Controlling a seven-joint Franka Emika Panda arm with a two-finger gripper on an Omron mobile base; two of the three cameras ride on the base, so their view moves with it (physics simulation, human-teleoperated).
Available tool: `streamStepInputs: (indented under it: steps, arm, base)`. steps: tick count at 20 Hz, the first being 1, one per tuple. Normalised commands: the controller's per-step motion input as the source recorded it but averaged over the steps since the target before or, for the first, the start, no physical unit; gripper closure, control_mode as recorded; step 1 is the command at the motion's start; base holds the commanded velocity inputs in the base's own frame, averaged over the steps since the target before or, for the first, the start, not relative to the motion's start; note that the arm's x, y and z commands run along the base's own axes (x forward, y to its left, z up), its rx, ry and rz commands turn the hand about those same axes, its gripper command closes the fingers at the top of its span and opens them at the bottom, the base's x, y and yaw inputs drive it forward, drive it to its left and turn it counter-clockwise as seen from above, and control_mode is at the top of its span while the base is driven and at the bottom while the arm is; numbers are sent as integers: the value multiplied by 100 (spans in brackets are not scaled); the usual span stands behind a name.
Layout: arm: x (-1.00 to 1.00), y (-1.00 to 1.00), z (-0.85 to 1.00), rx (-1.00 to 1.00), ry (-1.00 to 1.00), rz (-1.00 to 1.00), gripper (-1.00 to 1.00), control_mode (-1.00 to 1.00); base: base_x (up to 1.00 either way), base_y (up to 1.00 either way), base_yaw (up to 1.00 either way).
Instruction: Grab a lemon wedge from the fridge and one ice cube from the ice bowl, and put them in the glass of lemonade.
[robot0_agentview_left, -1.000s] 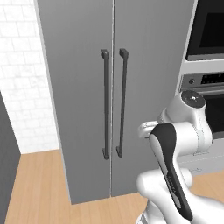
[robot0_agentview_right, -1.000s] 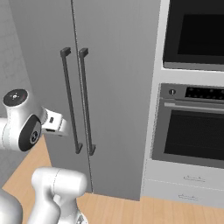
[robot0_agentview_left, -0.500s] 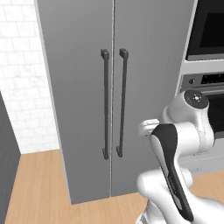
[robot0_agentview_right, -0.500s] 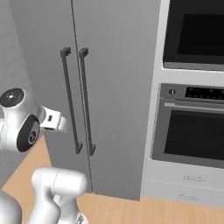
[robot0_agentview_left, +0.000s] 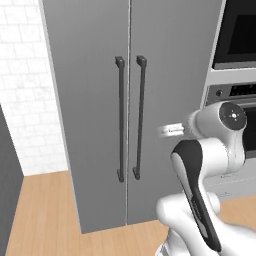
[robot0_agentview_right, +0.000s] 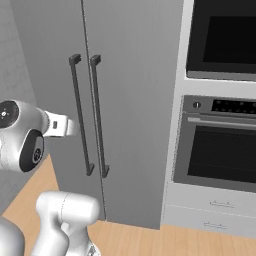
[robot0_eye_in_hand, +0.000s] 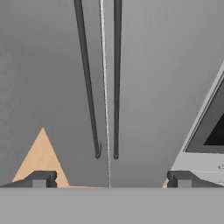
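White subway-tile wall (robot0_agentview_left: 22, 95) at left. Light wood plank floor (robot0_agentview_left: 45, 210) near. At right, a built-in black-glass double oven (robot0_agentview_right: 220, 150) in pale grey cabinetry, two shallow pale grey drawers (robot0_agentview_right: 212, 212) beneath it. Even, flat light.

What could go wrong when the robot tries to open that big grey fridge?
The fridge is shut, and its two dark handles stand close together, so the open gripper might catch both bars, or the wrong door. The gripper looks apart from the handles, so closing now would likely grab nothing. The oven sits right beside the fridge; a swinging door might bump it.
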Motion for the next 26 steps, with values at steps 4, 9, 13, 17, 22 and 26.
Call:
streamStepInputs:
  steps: [4, 9, 13, 17, 22, 26]
  arm:
    - [59, -4, 31, 0, 0, -4, -100, -100]
    - [100, -1, 6, 0, 4, -7, -100, -100]
    - [96, 0, -12, 0, 3, 0, -100, -100]
    - [49, 0, -34, 0, 8, 0, -100, -100]
    - [22, 0, -24, 0, 13, 0, -100, -100]
    - [36, 0, -27, 0, -3, 0, -100, -100]
  base:
    - [0, 0, 0]
    - [0, 0, 0]
    - [0, 0, 0]
    - [0, 0, 0]
    - [0, 0, 0]
    - [0, 0, 0]
